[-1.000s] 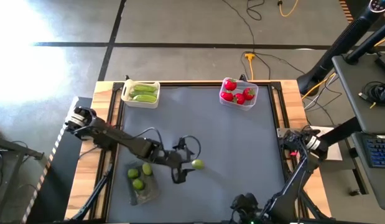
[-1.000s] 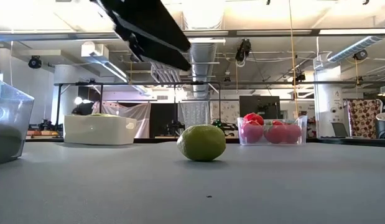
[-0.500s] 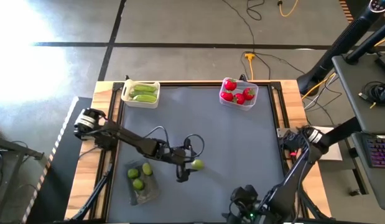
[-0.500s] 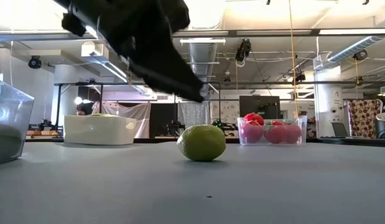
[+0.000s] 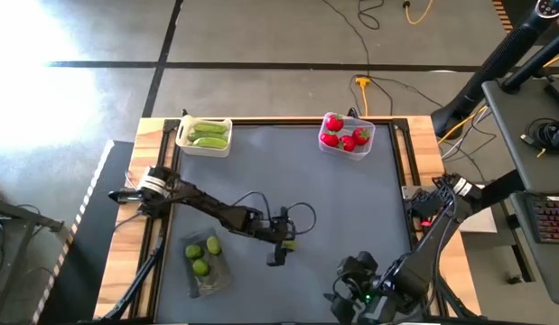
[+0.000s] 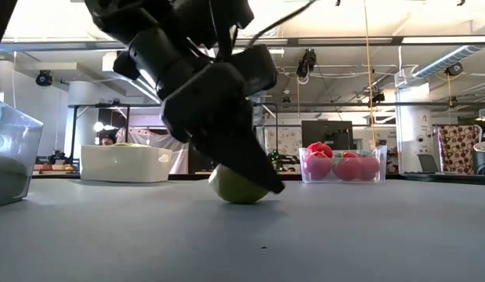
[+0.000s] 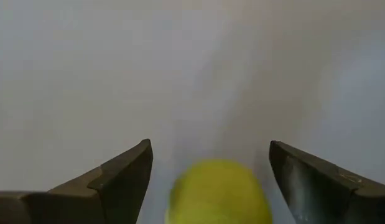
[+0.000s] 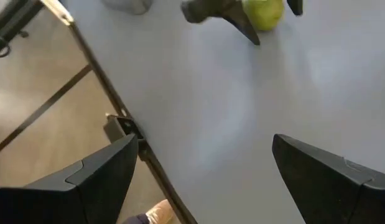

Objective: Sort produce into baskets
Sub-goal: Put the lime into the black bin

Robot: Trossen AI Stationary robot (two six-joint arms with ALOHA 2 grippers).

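Note:
One round lime-green fruit (image 7: 217, 193) lies on the grey table mat, a little near of the middle. My left gripper (image 5: 282, 239) is open and low over it, with one finger on each side of the fruit (image 6: 233, 188) and a gap at both. Other lime fruits (image 5: 200, 256) lie in the dark see-through tub (image 5: 209, 275) at the near left. The white tub (image 5: 205, 135) holds green cucumbers. The clear tub (image 5: 347, 134) holds red strawberries. My right gripper (image 8: 201, 155) is open and empty near the table's near edge.
The white tub and the clear tub stand at the far edge, left and right. The grey mat (image 5: 351, 199) between them and the arms is bare. My right arm (image 5: 414, 262) comes in from the right edge. The wooden table rim (image 5: 423, 144) frames the mat.
My left gripper has gone toward the table's right edge and down, from beside the loose lime fruit to low over it, and its open fingers now stand on either side of the fruit.

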